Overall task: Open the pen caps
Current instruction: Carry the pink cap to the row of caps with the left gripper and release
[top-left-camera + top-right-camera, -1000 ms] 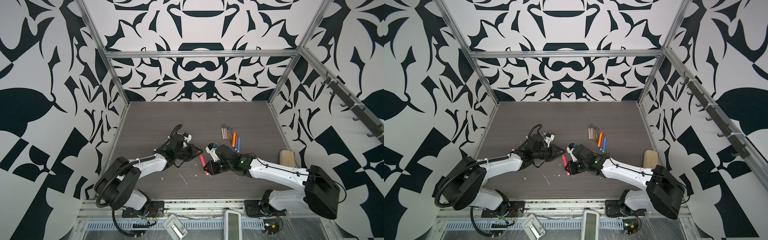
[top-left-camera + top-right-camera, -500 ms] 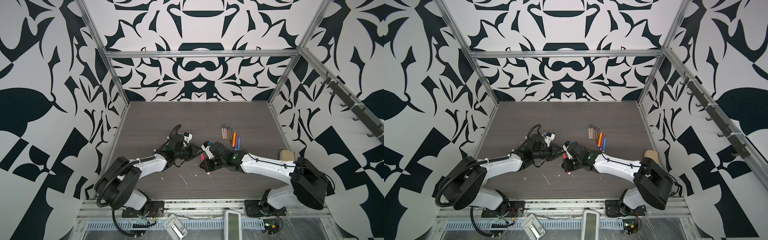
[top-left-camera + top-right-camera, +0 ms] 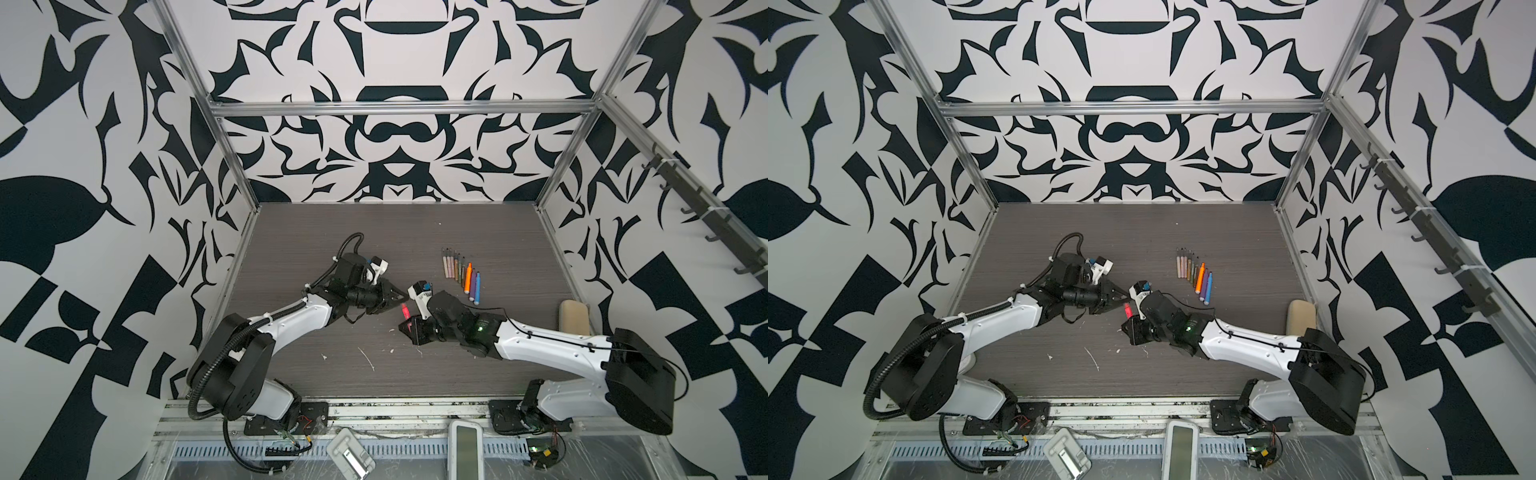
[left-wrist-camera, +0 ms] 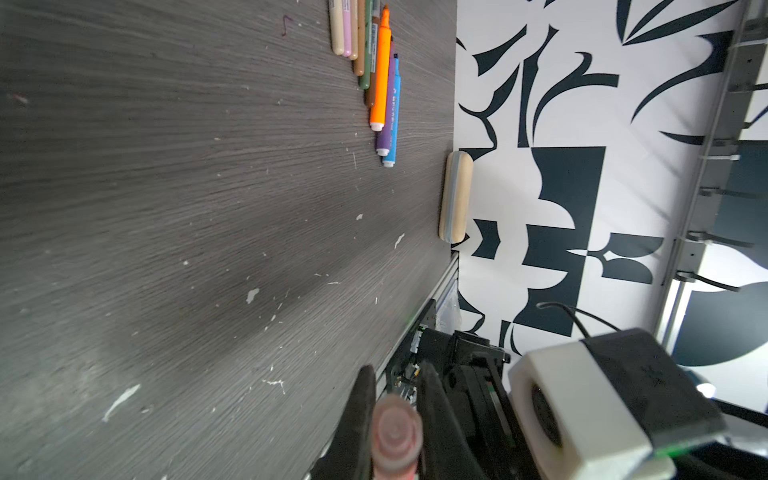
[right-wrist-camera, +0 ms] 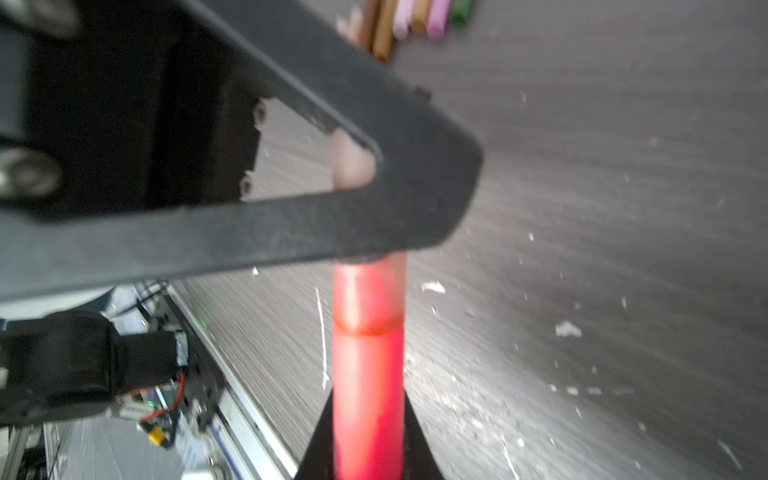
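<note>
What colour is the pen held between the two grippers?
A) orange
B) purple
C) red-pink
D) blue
C: the red-pink pen spans from the right gripper to the left gripper, both shut on it; the other pens lie in a row on the table.

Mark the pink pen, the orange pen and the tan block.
pink pen (image 5: pixel 368 374): right wrist view, mid barrel.
orange pen (image 4: pixel 380 70): left wrist view, mid barrel.
tan block (image 4: pixel 456 195): left wrist view, its centre.
</note>
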`<state>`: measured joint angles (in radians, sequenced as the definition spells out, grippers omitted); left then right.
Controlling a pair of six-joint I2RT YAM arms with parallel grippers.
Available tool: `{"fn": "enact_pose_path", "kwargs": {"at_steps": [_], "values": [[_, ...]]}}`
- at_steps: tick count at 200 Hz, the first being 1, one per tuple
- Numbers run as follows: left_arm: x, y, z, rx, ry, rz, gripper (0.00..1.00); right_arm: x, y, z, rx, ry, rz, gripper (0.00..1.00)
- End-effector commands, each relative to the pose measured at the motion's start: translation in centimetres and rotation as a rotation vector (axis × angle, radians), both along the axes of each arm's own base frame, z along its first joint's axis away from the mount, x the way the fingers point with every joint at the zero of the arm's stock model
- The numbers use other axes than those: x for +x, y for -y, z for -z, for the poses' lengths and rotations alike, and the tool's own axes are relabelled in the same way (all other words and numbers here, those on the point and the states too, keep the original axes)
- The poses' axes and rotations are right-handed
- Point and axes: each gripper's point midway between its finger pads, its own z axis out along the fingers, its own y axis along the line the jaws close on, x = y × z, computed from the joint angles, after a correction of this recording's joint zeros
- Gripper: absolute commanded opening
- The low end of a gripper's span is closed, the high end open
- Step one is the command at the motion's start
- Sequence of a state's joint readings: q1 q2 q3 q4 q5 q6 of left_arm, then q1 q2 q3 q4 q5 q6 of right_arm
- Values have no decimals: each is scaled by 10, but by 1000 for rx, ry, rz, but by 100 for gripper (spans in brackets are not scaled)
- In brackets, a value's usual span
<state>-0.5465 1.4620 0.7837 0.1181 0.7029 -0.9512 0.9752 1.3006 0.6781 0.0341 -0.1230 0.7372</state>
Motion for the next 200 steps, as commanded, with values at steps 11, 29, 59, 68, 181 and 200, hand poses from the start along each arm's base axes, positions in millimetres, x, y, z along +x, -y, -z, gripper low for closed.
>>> {"fn": "enact_pose_path", "kwargs": {"at_steps": [11,29,59,68,181,200], "values": [[83,-71,11,133,45,-289,0,-44,20,26,-90,-94,-53,0],[89,-72,7,146,56,-289,0,-47,21,26,-87,-90,-51,0],[97,-77,4,183,74,-299,0,-52,18,27,-84,-88,-70,0],[102,-84,4,202,82,-318,0,-54,17,27,-89,-86,-77,0],[90,-232,67,870,-10,-535,0,-56,30,32,-139,-28,-37,0],[88,-241,77,917,-3,-544,0,-55,28,36,-171,-31,-51,0]]}}
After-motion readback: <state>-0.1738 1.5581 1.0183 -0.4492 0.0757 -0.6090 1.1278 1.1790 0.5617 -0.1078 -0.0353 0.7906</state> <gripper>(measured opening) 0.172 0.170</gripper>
